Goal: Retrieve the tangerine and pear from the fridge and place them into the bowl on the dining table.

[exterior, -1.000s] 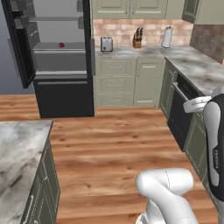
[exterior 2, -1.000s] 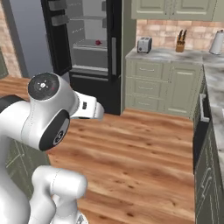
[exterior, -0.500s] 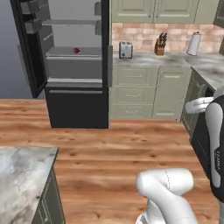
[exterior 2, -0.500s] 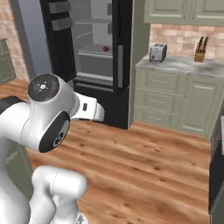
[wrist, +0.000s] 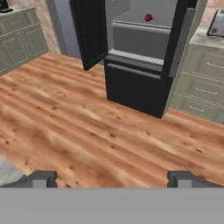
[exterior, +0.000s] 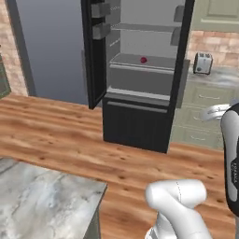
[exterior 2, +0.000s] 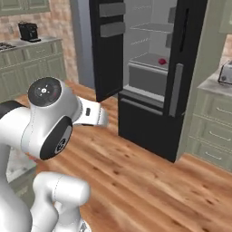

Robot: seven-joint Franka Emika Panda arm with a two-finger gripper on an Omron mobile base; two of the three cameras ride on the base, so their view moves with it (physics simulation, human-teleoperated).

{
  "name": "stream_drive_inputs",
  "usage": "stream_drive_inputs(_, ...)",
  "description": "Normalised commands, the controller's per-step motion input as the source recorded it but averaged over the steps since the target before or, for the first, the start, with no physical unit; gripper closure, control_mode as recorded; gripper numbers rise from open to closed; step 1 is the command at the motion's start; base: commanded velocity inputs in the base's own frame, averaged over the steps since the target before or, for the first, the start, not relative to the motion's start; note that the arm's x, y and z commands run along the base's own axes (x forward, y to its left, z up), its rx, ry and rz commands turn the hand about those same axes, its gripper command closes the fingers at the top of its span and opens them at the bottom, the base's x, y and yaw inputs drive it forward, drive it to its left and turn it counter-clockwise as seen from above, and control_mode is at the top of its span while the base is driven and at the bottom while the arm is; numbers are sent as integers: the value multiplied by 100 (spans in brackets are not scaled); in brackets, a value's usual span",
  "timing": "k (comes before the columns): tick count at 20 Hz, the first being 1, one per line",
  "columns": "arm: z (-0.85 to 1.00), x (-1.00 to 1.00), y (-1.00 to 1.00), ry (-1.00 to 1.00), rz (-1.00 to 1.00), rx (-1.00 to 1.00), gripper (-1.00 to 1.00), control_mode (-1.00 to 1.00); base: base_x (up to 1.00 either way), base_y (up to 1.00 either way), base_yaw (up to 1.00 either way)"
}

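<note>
The tall black French-door fridge (exterior: 140, 79) stands open at the far side of the wood-plank floor (wrist: 87, 131), its left door (exterior: 95, 51) swung out toward the room and its pale grey shelves exposed. On a middle shelf, toward the right, sits the small dark red roundish pear (exterior: 144, 59), seen again in the right base view (exterior 2: 161, 61) and near the top of the hand view (wrist: 148, 18). No orange fruit can be made out on the shelves from here.

The two-finger gripper (wrist: 112, 178) points across the floor at the fridge; its dark fingertips (wrist: 40, 178) stand wide apart with nothing between them, so the claw is wide and empty. The pear lies well ahead of the gripper, higher than its line and slightly to the right of centre, beyond the bottom drawer (wrist: 135, 89). Reaching it should call for closing a long stretch of floor first, then lifting the hand to shelf height.

A corner of the grey-veined white marble dining table (exterior: 42, 200) lies near, at the lower left, well apart from the fridge. A silver toaster (exterior: 202, 62) rests on the right-hand counter.
</note>
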Motion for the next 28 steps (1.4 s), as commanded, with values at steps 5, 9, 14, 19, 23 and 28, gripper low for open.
stream_drive_inputs(5, 0, 0, 0, 0, 0, 0, -100, 100, 100, 17, 38)
stream_drive_inputs(9, 0, 0, 0, 0, 0, 0, -100, 100, 100, -20, 8)
stream_drive_inputs(14, 0, 0, 0, 0, 0, 0, -100, 100, 100, -17, 0)
stream_drive_inputs(19, 0, 0, 0, 0, 0, 0, -100, 100, 100, 0, -1)
stream_drive_inputs(23, 0, 0, 0, 0, 0, 0, -100, 100, 85, 3, -20)
stream_drive_inputs(28, 0, 0, 0, 0, 0, 0, -100, 100, 54, 0, -33)
